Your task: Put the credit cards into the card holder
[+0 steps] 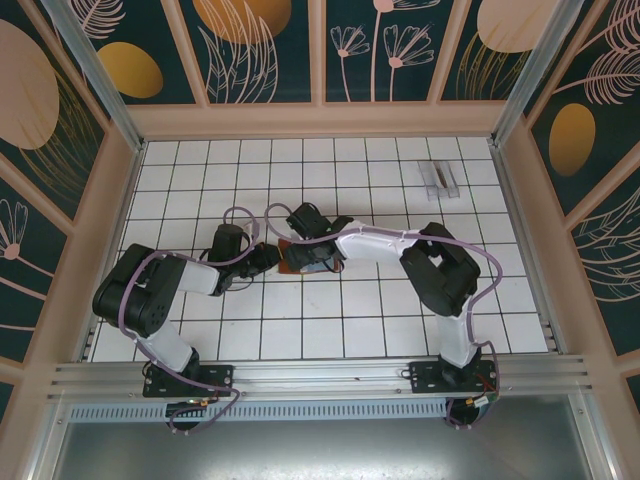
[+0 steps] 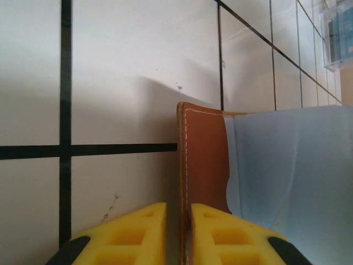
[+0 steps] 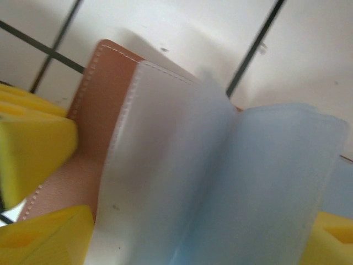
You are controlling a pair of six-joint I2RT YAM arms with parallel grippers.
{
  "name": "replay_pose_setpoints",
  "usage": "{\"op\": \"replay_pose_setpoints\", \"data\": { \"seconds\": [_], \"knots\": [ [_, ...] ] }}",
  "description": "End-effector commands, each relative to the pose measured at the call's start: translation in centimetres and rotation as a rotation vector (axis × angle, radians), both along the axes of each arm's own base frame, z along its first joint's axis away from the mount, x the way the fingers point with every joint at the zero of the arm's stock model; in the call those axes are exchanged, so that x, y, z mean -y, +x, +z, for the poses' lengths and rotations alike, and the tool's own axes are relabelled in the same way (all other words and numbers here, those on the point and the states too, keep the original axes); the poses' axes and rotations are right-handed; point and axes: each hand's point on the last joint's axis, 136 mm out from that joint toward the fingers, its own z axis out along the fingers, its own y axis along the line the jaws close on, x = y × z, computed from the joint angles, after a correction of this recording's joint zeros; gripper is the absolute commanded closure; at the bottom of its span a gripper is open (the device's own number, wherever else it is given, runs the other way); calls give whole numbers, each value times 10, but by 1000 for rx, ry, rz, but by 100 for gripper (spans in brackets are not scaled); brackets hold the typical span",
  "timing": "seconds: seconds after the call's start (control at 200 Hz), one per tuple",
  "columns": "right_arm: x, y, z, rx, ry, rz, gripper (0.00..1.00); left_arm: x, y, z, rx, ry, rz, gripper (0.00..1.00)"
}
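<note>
Open card holder (image 1: 288,260) mid-table between arms. On leather cover (image 2: 201,165) edge, left gripper (image 2: 178,221) jaws narrow astride; firm hold or not, cannot tell. Wide, released: right gripper (image 3: 182,232) jaws around plastic sleeves (image 3: 220,176). Far right, well apart: credit cards (image 1: 440,178). Best keep cover pinned flat before fetching card.

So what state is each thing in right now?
card holder: open, pale sleeves fanned out.
credit cards: far off, not in the holder.
left gripper: nearly closed astride the leather cover; grip unclear.
right gripper: wide open around the sleeves.
</note>
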Motion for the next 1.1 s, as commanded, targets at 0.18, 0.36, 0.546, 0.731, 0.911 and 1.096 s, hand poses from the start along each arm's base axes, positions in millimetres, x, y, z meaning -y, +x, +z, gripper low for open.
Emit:
{"op": "replay_pose_setpoints", "data": {
  "seconds": [0.18, 0.36, 0.546, 0.731, 0.911, 1.096],
  "knots": [
    [-13, -1, 12, 36, 17, 71, 10, -10, 8, 14, 37, -34, 27, 66],
    [-5, 3, 11, 57, -2, 43, 10, -6, 12, 20, 43, -60, 17, 62],
    [2, 5, 3, 49, 6, 5, 14, 1, 14, 23, 44, -84, -20, 57],
    [0, 2, 1, 28, 46, 15, 17, 6, 14, 25, 52, -98, -50, 54],
    [-3, 3, 4, 38, 84, 28, 18, 9, 15, 28, 68, -111, -71, 46],
    [-5, 0, 9, 2, 195, 42, 22, 10, 16, 29, 82, -124, -75, 47]
  ]
}}
